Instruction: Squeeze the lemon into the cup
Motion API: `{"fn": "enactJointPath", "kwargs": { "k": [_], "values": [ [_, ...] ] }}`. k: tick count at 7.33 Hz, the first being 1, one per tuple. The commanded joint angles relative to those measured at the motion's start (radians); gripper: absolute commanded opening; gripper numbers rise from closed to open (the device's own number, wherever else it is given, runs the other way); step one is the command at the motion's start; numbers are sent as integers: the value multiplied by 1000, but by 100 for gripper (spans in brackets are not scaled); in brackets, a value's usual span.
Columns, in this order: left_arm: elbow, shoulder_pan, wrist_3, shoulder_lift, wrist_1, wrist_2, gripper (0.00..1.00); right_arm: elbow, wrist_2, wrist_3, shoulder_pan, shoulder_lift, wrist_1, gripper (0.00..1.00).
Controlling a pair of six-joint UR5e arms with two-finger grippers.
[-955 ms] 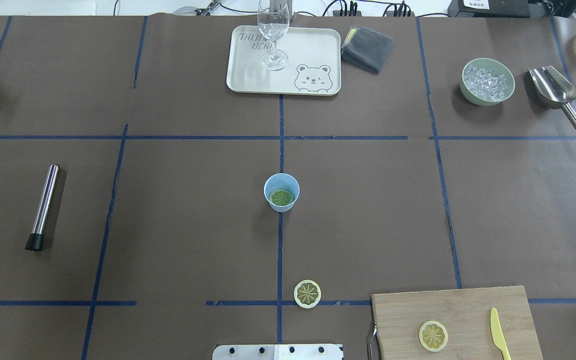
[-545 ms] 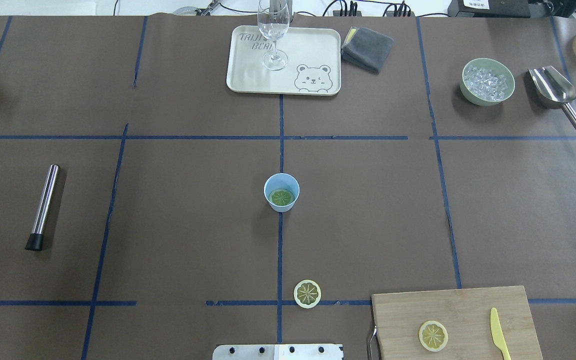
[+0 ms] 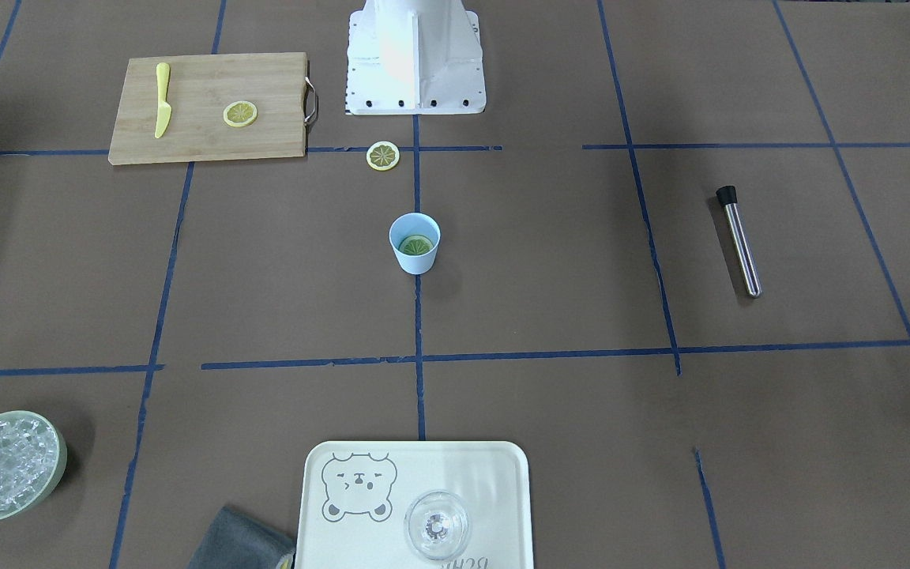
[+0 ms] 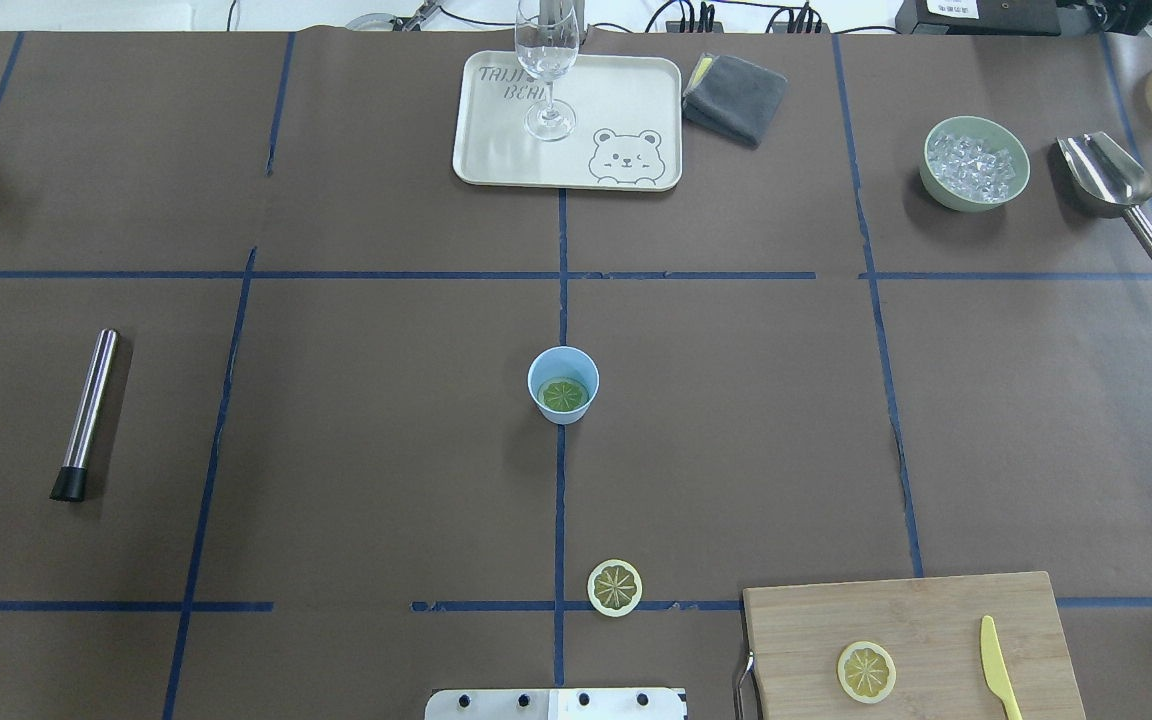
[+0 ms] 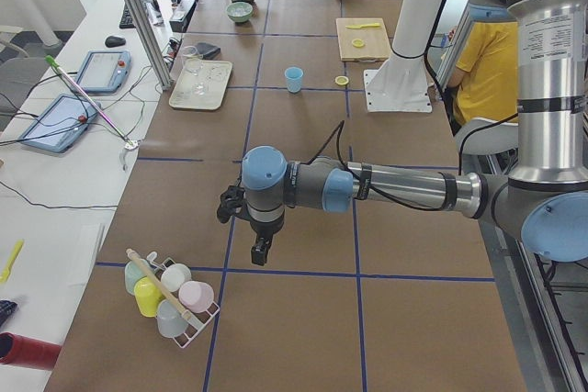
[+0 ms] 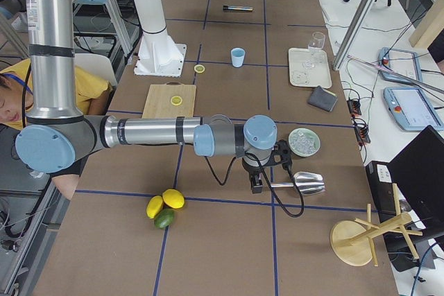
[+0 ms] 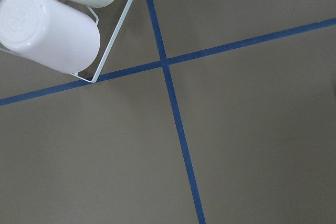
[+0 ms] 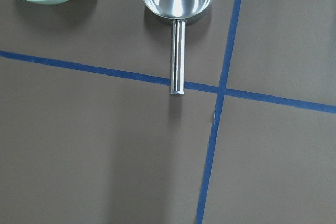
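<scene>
The light-blue cup (image 4: pixel 563 385) stands upright at the table's middle with a lemon slice (image 4: pixel 564 395) lying inside it; it also shows in the front view (image 3: pixel 415 243). A second slice (image 4: pixel 615 586) lies on the table nearer the robot base. A third slice (image 4: pixel 866 671) lies on the cutting board (image 4: pixel 936 620). Two whole lemons (image 6: pixel 173 199) lie by a lime at the table's right end. My left gripper (image 5: pixel 262 250) hangs beside the cup rack (image 5: pixel 170 296), far from the cup. My right gripper (image 6: pixel 255 184) hangs by the scoop handle. I cannot tell whether either is open or shut.
A tray (image 4: pixel 636 100) with a wine glass (image 4: pixel 546 60), a grey cloth (image 4: pixel 733 97), a green bowl of ice (image 4: pixel 974 163) and a steel scoop (image 4: pixel 1111 185) stand at the far side. A steel rod (image 4: pixel 88 412) lies left. A yellow knife (image 4: pixel 998 678) lies on the board.
</scene>
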Motion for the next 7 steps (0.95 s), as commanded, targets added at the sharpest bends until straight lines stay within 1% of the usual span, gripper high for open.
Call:
{"fn": "enactJointPath", "kwargs": {
  "k": [1, 2, 3, 5, 7],
  "values": [
    [-27, 0, 0, 0, -52, -1, 100, 8, 1, 6, -7, -1, 0, 100],
    [-1, 3, 0, -17, -78, -10, 100, 11, -2, 2, -9, -3, 0, 100],
    [-19, 1, 5, -32, -71, -11, 100, 19, -18, -1, -23, -1, 2, 100],
    [1, 1, 8, -38, -71, -8, 100, 17, -35, 3, -30, -6, 11, 100],
    [2, 0, 3, -28, -63, -9, 100, 27, -151, 6, -36, -3, 11, 100]
  ]
}}
